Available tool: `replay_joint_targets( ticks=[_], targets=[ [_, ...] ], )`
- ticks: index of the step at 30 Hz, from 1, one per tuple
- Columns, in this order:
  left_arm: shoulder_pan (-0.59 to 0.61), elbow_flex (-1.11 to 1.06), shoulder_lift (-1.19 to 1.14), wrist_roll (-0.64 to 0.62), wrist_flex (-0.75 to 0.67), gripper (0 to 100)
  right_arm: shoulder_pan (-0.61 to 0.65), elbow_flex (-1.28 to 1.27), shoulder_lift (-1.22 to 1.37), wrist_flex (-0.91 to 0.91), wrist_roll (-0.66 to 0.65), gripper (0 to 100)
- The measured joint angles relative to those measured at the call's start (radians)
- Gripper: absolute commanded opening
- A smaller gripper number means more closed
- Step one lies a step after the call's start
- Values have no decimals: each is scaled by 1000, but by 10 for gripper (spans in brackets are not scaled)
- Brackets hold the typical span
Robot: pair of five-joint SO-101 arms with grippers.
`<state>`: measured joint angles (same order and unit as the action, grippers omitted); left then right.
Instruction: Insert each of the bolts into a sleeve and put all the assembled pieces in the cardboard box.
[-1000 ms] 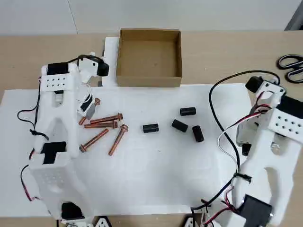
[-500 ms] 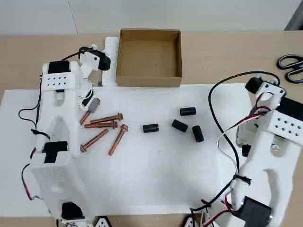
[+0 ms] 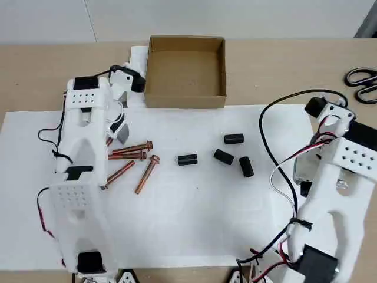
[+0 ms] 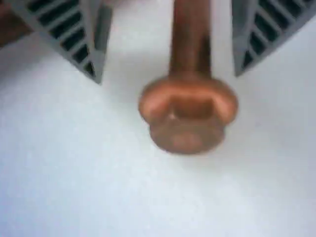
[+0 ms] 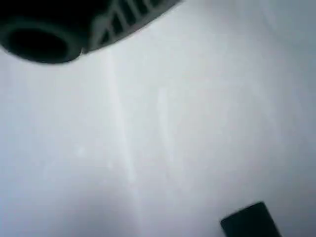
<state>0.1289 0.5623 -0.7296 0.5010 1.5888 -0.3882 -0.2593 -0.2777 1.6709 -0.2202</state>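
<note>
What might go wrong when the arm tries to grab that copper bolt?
The bolt lies between the left arm's open jaws, not gripped yet; its round shaft might roll or slip as they shut. Other bolts lie close beside it, so the jaws might bump them or catch a second one.

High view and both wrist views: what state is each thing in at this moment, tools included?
Cardboard box: open, empty.
Left tool: open, straddling one bolt lying flat.
Right tool: shut on held sleeve.
Other bolts: loose, no sleeves on.
Four sleeves: loose on white sheet, empty.
</note>
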Motion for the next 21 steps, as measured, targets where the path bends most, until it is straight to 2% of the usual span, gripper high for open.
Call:
replay_joint_targets(
  ticks=[12,21],
  targets=[
    [-3,299,-213,9,120,159,0,0,0,0,0,3],
    [-14,368,-265,9,158,15,0,0,0,0,0,3]
  ],
)
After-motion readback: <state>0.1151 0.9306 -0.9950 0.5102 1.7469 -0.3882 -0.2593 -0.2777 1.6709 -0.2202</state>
